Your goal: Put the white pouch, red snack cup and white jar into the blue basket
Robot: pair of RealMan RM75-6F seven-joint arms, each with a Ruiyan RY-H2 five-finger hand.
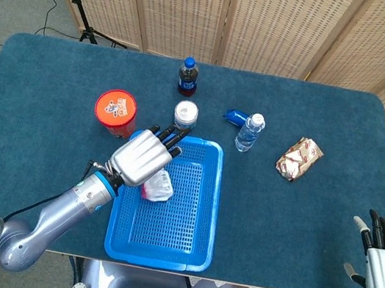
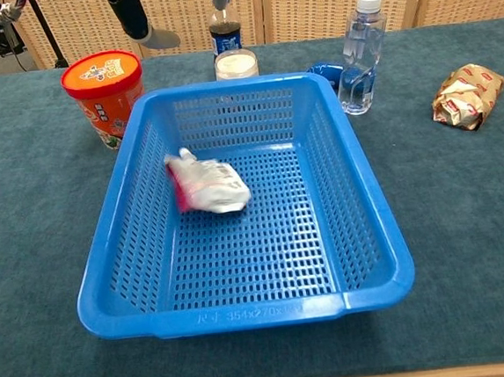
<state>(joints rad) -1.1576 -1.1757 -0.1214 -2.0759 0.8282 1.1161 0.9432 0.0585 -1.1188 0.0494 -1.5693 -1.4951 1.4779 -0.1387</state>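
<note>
left hand (image 1: 141,159): fingers spread, holding nothing
white pouch (image 2: 208,185): under it, in blue basket (image 2: 362,232)
red snack cup (image 2: 102,87): likely light, crushable; grip mid-wall

Light: bright and even on my feeds, soft from overhead.
Shadows: faint, short ones under the blue basket (image 2: 119,279) on the surface (image 1: 297,229).
Glare: slight sheen on the basket rim.
Focus: both views sharp; fingers at the chest view's top edge slightly soft.

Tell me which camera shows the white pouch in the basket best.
The chest view: the white pouch lies fully exposed in the blue basket. In the head view, the left hand covers part of it.
</note>
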